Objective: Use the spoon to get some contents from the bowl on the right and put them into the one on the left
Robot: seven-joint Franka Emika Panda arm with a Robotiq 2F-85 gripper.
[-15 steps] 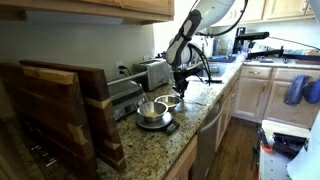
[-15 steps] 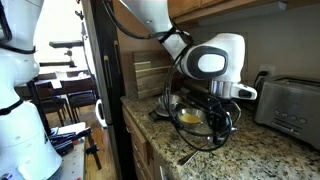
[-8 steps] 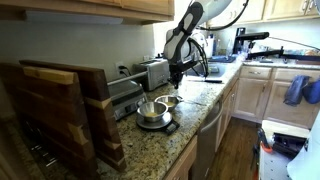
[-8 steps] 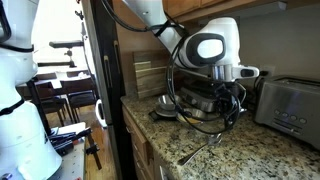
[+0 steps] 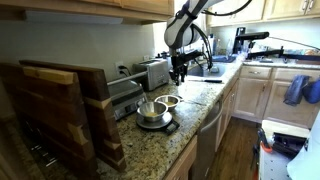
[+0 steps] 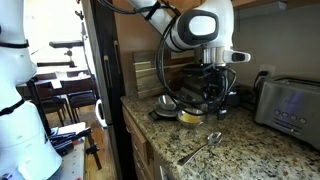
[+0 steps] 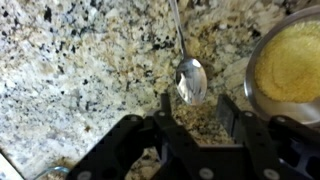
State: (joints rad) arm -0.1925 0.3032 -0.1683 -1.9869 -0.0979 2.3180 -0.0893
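Observation:
A metal spoon (image 7: 188,70) lies on the granite counter, bowl end toward my gripper; it also shows in an exterior view (image 6: 203,146). A bowl of yellow contents (image 7: 292,68) sits at the right edge of the wrist view and shows in both exterior views (image 6: 190,115) (image 5: 170,101). A second metal bowl (image 5: 152,109) rests on a small scale. My gripper (image 7: 196,108) is open and empty, raised above the counter just over the spoon; in an exterior view it hangs above the bowls (image 5: 178,72).
A toaster (image 6: 290,103) stands on the counter. A wooden cutting board (image 5: 60,110) leans near the bowls. Cables hang from the arm by the bowls (image 6: 172,85). The counter edge (image 5: 205,115) drops to the cabinets below.
The arm has risen from low over the bowl and spoon to well above the counter. The spoon lies uncovered on the granite.

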